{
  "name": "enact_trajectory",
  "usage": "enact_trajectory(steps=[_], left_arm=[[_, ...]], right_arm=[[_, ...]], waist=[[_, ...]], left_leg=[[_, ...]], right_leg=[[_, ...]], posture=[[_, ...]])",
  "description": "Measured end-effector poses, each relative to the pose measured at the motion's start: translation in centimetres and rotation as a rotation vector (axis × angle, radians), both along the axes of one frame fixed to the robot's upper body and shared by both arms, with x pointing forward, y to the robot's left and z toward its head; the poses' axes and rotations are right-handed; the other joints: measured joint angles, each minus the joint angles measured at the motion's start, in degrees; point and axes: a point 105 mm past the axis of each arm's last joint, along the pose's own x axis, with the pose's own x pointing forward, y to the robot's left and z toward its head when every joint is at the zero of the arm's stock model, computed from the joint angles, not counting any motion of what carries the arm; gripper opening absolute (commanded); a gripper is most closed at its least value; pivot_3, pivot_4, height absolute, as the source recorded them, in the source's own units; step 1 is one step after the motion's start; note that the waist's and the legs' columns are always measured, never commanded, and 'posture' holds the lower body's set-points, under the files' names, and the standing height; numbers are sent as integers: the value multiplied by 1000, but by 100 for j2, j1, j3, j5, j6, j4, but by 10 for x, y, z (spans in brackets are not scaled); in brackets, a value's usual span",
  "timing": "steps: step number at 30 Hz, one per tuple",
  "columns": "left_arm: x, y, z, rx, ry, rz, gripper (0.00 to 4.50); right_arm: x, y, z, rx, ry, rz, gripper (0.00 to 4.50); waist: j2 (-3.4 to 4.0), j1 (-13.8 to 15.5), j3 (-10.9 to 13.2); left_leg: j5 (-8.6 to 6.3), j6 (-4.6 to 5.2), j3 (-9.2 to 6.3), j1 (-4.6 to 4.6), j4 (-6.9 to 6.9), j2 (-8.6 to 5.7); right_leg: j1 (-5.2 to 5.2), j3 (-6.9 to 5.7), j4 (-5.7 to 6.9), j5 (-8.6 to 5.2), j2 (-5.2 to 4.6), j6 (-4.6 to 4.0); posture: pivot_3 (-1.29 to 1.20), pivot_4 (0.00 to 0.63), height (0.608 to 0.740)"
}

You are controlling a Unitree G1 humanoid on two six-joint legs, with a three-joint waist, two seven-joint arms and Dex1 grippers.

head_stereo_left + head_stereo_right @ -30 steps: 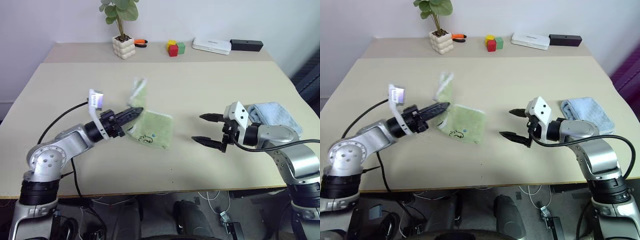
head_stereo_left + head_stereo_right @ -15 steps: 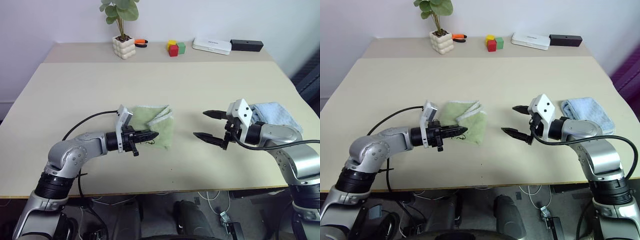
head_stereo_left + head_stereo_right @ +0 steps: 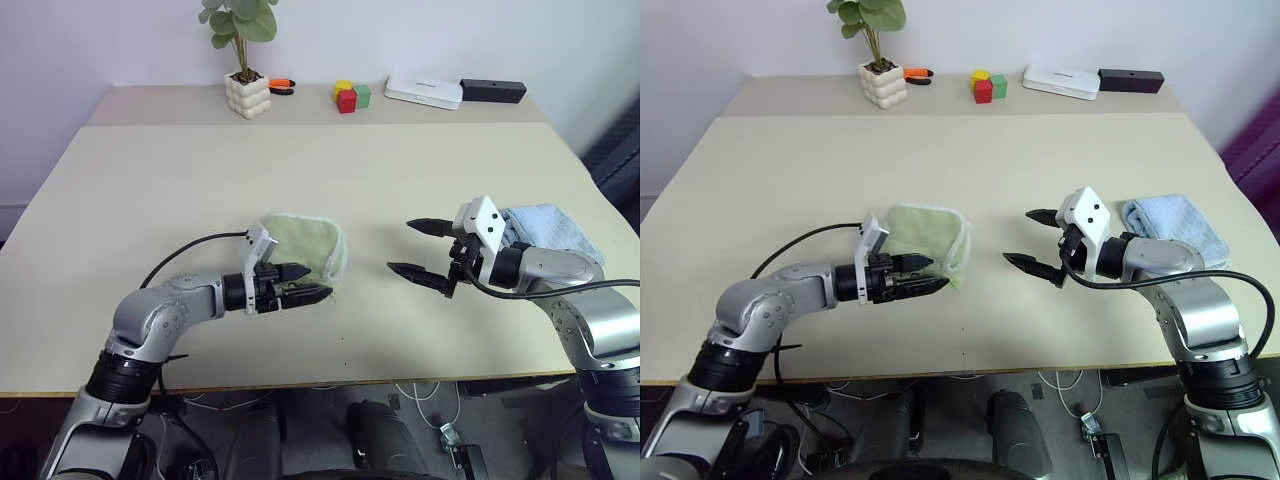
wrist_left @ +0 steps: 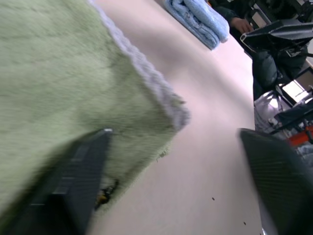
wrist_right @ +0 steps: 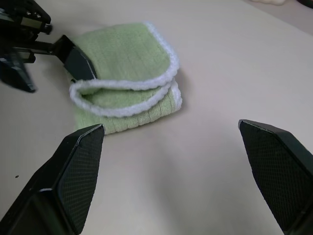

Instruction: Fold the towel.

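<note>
folded green towel (image 3: 305, 246) lies mid-table; left gripper (image 3: 308, 292), fingers apart, at its 7 o'clock corner; right gripper (image 3: 418, 248) spread at 3 o'clock.

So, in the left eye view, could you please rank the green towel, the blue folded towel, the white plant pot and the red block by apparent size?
1. Green towel and blue folded towel: about alike, and the right arm hides part of the blue one, so I won't rank them.
2. White plant pot.
3. Red block.
The pot and block stand farther back, so they look smaller.
</note>
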Motion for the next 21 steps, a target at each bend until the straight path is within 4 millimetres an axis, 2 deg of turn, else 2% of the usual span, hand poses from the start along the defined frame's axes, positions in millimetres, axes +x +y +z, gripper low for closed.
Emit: enact_trajectory(steps=[4, 8, 11, 13, 15, 17, 18, 19, 20, 21], left_arm=[[0, -5, 15, -71, -62, -12, 4456], [-17, -5, 45, -199, -120, -118, 4456], [-24, 5, 66, -324, -104, -148, 4456], [-17, 12, 77, -368, -122, -103, 4456], [1, 21, 88, -415, -159, 4, 4456], [18, 30, 92, -430, -171, 108, 4500], [31, 38, 90, -413, -181, 188, 3942], [39, 43, 87, -393, -188, 249, 3654], [46, 47, 82, -384, -192, 302, 3050], [51, 48, 79, -383, -189, 335, 2575]], right_arm=[[2, 3, 6, 11, -22, 7, 4500], [6, 11, 12, 59, -36, 6, 4500], [11, 20, 22, 122, -63, -1, 4500], [17, 28, 31, 180, -95, -20, 4500], [22, 38, 42, 237, -128, -32, 4500], [24, 46, 48, 280, -146, -45, 3953], [26, 53, 50, 331, -149, -62, 3594], [28, 61, 50, 372, -140, -73, 3193], [29, 71, 48, 403, -123, -82, 2522], [29, 79, 45, 418, -109, -83, 2064]], waist=[[0, -2, 0], [0, -12, 0], [0, -21, 0], [1, -18, 0], [0, 9, 0], [0, 12, 0], [0, -1, 0], [0, -5, 0], [0, -13, 0], [0, -13, 0]], left_leg=[[0, 0, 0, 0, 2, 0], [0, 0, -1, 1, -1, 2], [0, 0, -3, 3, 3, 3], [0, 1, -4, 3, 10, 3], [0, 1, -6, 3, 18, 1], [0, 0, -7, 3, 18, -2], [0, 1, -7, 4, 17, -1], [0, 1, -7, 5, 16, -1], [0, 1, -7, 5, 13, -1], [1, 1, -7, 2, 13, -1]], right_leg=[[1, 0, 1, 1, 0, 2], [0, 0, 3, 1, 2, 2], [0, 0, 12, 0, 4, 4], [-1, 0, 21, 0, 4, 6], [0, -2, 33, -2, 4, 9], [2, -1, 35, -1, 2, 14], [1, -1, 37, 4, 3, 24], [-2, -1, 41, 5, 4, 27], [-5, -1, 46, 6, 4, 29], [-10, -1, 53, 7, 4, 31]], posture=[[0, 150, 740], [0, 150, 740], [0, 150, 740], [0, 150, 740], [0, 150, 740], [0, 150, 740], [0, 150, 740], [0, 150, 740], [0, 150, 740], [0, 150, 740]])
